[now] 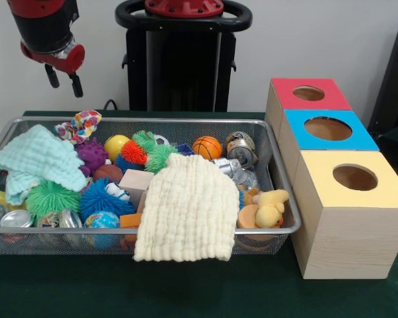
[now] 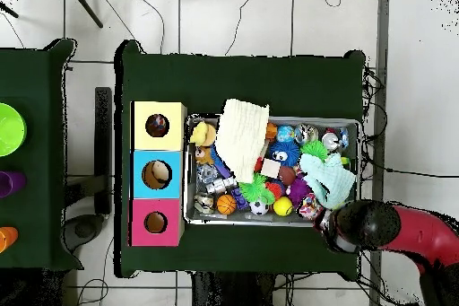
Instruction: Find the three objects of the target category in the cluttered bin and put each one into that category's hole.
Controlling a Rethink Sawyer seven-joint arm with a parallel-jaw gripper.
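Observation:
The wire mesh bin [image 1: 282,199] is full of toys and cloths; it also shows in the overhead view [image 2: 269,222]. One ruffled printed fabric piece [image 1: 79,125] lies on the bin's far left rim, and it shows in the overhead view [image 2: 310,207]. No other such piece shows. My gripper [image 1: 64,81] hangs open and empty above and just left of that piece. In the overhead view the arm's head [image 2: 348,226] is just beside that piece. The yellow-topped box's hole [image 1: 355,177] is at the right front, also seen from overhead [image 2: 157,126].
A mint-green cloth [image 1: 40,159] covers the bin's left part and a cream cloth [image 1: 189,209] drapes over its front rim. Balls, spiky toys, cans and a yellow duck [image 1: 270,207] fill the rest. Blue-topped [image 1: 328,128] and red-topped [image 1: 308,93] boxes stand behind the yellow one.

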